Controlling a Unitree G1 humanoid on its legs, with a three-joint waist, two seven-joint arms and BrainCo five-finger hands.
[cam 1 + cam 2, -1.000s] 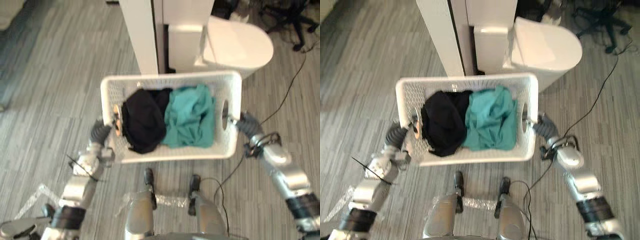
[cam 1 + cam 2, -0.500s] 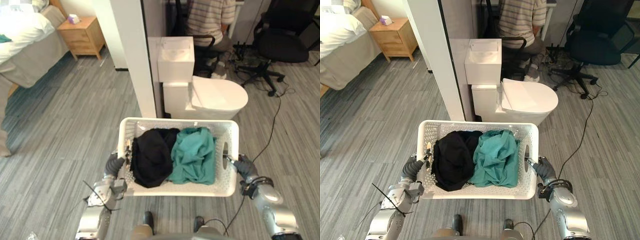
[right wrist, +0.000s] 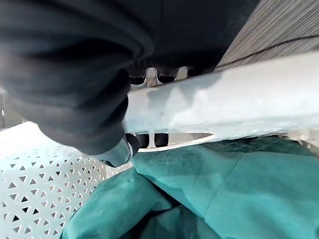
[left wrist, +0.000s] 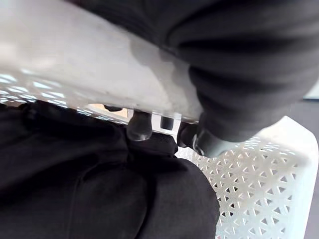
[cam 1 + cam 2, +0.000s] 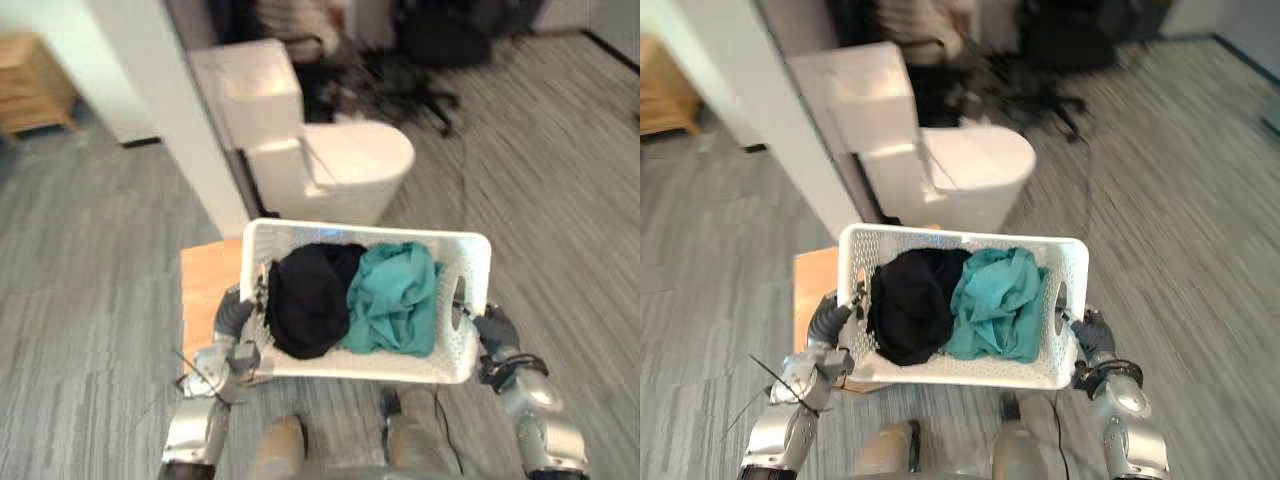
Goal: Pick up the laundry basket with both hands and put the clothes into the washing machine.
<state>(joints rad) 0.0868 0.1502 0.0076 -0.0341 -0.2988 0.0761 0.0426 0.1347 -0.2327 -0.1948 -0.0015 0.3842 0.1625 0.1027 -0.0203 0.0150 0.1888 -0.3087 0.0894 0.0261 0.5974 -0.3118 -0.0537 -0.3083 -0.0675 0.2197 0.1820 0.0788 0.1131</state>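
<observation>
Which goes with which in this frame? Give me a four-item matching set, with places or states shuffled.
Things:
1. black garment
2. teal garment
3. left hand
4. toilet

Places or states:
a. on the floor beyond the basket
b. in the basket's right half
c. in the basket's left half
d. fingers curled through the basket's left handle

Pairs: 1-c, 2-b, 3-d, 4-a
</observation>
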